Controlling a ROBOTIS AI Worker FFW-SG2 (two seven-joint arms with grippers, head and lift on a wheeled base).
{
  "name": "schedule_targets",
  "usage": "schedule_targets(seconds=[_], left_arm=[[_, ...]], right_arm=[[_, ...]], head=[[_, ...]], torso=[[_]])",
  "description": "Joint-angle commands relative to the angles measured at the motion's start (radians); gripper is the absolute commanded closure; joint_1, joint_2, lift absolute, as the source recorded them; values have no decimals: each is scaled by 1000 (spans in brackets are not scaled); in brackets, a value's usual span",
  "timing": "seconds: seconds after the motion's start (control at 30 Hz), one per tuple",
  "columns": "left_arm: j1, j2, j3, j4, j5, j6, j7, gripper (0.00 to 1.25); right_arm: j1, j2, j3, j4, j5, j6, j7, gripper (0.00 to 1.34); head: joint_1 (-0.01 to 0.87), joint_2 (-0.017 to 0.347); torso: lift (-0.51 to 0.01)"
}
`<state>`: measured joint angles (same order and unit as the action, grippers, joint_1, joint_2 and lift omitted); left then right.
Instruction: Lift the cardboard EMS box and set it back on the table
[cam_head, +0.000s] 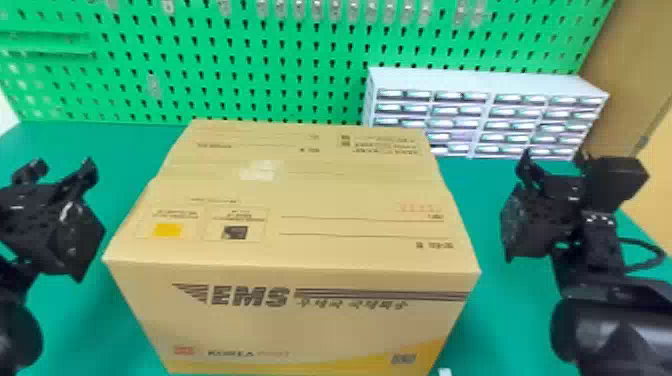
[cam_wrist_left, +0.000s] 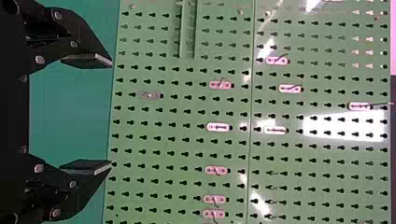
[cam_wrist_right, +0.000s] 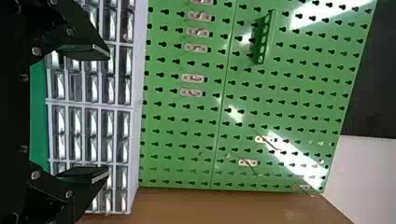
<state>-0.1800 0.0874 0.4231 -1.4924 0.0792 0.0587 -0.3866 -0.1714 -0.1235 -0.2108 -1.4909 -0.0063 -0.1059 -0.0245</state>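
The closed cardboard EMS box (cam_head: 310, 200) rests on the green table (cam_head: 100, 145), its printed front facing the robot. Just off the box's left side is my left gripper (cam_head: 62, 172), apart from it. My right gripper (cam_head: 552, 162) stands off the box's right side with a strip of table between them. In the left wrist view the left gripper (cam_wrist_left: 111, 113) is open with nothing held. Wide apart too are the fingers of the right gripper (cam_wrist_right: 109, 112) in the right wrist view, holding nothing.
Behind the box rises a green pegboard (cam_head: 240, 65). A white cabinet of small drawers (cam_head: 480, 82) stands at the back right, beyond the right gripper. A small white object (cam_head: 444, 372) lies near the box's front right corner.
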Motion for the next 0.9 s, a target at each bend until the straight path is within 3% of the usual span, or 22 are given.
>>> schedule_targets(seconds=[0.0, 0.87], left_arm=[[-1, 0, -1, 0, -1, 0, 0, 484], [2, 0, 0, -8, 5, -11, 0, 486]], right_arm=[[3, 4, -4, 1, 2, 0, 0, 395], [6, 5, -2, 1, -6, 0, 0, 395]], head=[[678, -15], [678, -15]], torso=[[-97], [-97]])
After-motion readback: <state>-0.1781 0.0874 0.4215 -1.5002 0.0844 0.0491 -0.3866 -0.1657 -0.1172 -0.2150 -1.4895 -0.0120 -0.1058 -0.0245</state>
